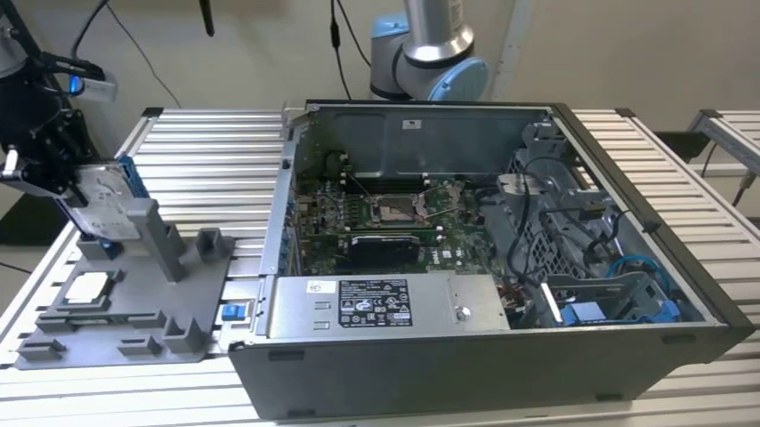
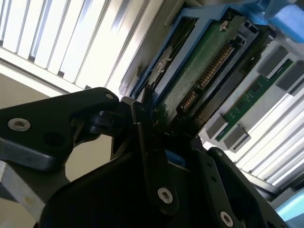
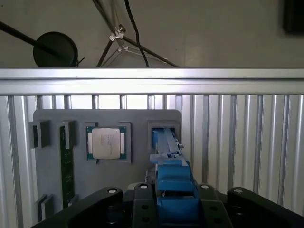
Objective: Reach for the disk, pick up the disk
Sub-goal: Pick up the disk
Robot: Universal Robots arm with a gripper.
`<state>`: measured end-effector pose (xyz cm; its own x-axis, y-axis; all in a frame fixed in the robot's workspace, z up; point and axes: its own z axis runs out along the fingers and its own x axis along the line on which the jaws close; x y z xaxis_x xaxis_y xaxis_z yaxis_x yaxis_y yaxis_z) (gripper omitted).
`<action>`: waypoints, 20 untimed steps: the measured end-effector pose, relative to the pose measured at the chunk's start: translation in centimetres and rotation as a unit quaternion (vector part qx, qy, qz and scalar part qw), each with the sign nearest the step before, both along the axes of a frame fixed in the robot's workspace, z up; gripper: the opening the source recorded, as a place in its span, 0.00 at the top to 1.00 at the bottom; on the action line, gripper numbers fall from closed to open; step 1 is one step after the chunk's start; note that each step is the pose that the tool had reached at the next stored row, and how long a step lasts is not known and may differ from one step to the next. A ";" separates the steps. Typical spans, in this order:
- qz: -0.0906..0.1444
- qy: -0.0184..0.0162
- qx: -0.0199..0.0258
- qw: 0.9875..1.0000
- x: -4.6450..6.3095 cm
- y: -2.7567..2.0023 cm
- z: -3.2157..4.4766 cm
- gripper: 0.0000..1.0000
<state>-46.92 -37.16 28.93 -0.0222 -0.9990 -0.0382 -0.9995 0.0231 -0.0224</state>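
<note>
At the exterior view's left, over the left edge of the ribbed aluminium table (image 1: 202, 151), we see the arm's black gripper (image 1: 74, 189) clamped on the disk (image 1: 105, 197), a flat silver metal hard drive edged by a bright blue plastic frame. The drive stands on edge at the far left corner of a flat grey plastic fixture plate (image 1: 131, 316), just beside a grey upright post (image 1: 155, 229). In the first wrist view we look along the drive's blue frame (image 3: 172, 178), which runs from between the black fingers (image 3: 142, 199) to a slot at the plate's edge. In the second wrist view one finger (image 2: 145, 142) lies against the green circuit-board face of the drive (image 2: 199, 71). The drive's lower edge is still down at its slot.

Nearer the plate's left edge lies a small square silver processor chip (image 1: 89, 286), seated in a square pocket; a narrow green memory stick (image 3: 66, 161) lies near it. A tiny blue plastic clip (image 1: 234, 310) sits at the plate's right edge, close to the front left corner of a dark grey open computer case (image 1: 475, 378). Inside the case we see a green motherboard (image 1: 380, 213) and, along the near wall, a silver power supply box (image 1: 380, 302). Behind the case rises the arm's grey and blue base (image 1: 428, 44).
</note>
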 end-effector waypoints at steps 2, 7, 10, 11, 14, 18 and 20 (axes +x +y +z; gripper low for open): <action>0.000 0.000 0.000 1.000 0.0 0.01 0.52 1.00; 0.000 0.000 0.000 1.000 0.0 0.01 1.61 1.00; 0.000 0.000 -0.001 1.000 0.0 0.01 2.06 1.00; 0.000 0.000 -0.001 1.000 0.0 0.01 2.17 1.00; 0.000 0.000 -0.001 1.000 0.0 0.01 2.67 1.00; 0.000 0.000 -0.003 1.000 0.0 0.05 3.41 1.00; 0.000 0.000 -0.004 1.000 0.0 0.07 3.68 1.00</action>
<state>-46.95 -37.09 32.61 -0.0223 -0.9993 -0.0311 -0.9995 0.0231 -0.0228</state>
